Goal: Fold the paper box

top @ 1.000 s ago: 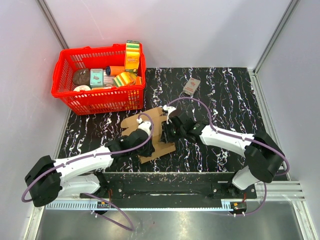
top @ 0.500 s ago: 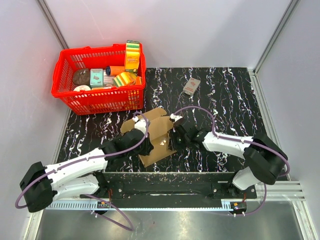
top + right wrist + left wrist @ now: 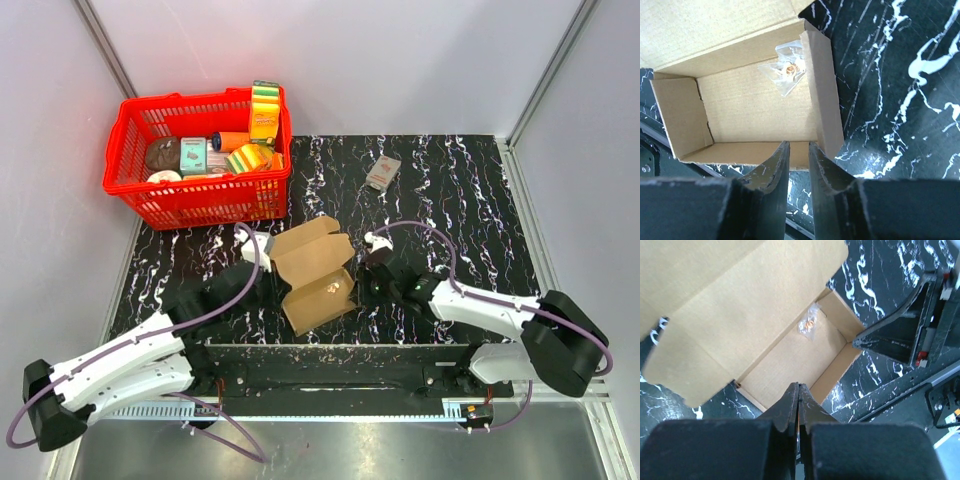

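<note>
The paper box (image 3: 318, 300) sits at the middle of the black marble table as a brown cardboard tray, its lid flap (image 3: 308, 248) laid back toward the far left. A small clear plastic packet (image 3: 787, 70) lies on the box floor, also visible in the left wrist view (image 3: 810, 325). My left gripper (image 3: 270, 266) hovers just left of the box, shut with nothing in it (image 3: 799, 386). To the right of the box, my right gripper (image 3: 366, 282) has its jaws a little apart and empty (image 3: 798, 144), close to the box's near wall (image 3: 740, 152).
A red basket (image 3: 195, 205) full of groceries stands at the far left. A small grey-and-red packet (image 3: 382, 172) lies at the back of the table. Pale walls enclose the table, and a metal rail (image 3: 330, 375) runs along its near edge.
The left gripper has backed away leftward from the cardboard, and the right one is still at the box's right wall. The box now stands as an open tray with its lid laid back.
</note>
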You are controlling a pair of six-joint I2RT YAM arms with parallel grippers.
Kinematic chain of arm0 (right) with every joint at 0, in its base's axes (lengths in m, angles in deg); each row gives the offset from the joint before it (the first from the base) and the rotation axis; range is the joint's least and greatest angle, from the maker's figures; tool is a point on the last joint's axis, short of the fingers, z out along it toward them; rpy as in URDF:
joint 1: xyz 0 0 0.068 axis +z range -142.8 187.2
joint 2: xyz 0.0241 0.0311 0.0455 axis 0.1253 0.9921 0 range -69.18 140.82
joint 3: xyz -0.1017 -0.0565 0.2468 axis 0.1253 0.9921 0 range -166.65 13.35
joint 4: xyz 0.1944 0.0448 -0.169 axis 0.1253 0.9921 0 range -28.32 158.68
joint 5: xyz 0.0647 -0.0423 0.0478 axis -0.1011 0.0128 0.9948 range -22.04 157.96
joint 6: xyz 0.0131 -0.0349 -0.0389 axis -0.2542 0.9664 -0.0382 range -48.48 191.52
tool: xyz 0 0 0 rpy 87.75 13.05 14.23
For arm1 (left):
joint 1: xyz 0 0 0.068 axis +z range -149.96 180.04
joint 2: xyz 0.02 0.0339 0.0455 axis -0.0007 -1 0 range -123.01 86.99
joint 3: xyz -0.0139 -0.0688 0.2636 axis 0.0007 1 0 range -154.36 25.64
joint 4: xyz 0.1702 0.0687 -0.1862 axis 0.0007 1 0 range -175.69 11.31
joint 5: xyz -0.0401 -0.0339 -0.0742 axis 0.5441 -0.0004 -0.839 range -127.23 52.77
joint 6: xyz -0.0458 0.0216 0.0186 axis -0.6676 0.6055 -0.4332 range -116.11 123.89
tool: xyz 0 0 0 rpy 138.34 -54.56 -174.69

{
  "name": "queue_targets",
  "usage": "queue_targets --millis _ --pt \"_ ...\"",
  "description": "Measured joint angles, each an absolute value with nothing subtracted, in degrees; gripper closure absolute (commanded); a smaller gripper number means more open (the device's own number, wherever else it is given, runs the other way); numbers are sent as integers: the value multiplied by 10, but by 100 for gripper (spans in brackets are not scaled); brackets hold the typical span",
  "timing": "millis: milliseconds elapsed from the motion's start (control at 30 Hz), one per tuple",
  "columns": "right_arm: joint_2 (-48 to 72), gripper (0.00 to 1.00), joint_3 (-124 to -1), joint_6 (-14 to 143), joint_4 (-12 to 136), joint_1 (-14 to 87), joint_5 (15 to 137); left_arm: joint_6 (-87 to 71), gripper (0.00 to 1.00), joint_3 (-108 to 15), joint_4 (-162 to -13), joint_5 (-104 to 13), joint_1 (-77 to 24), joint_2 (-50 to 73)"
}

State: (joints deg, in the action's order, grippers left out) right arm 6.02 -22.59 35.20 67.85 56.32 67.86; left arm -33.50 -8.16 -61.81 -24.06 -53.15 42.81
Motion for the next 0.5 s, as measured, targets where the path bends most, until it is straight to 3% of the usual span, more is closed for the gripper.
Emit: queue_targets --millis 133,333,500 --pt "30 74 -200 334 678 563 668 -334 100 -112 -587 -224 -525 446" --pt "-43 74 -154 302 692 563 646 -331 70 -120 -566 -208 -509 447" --pt "-111 74 -127 278 719 563 637 -321 58 -124 -553 -201 -476 457"
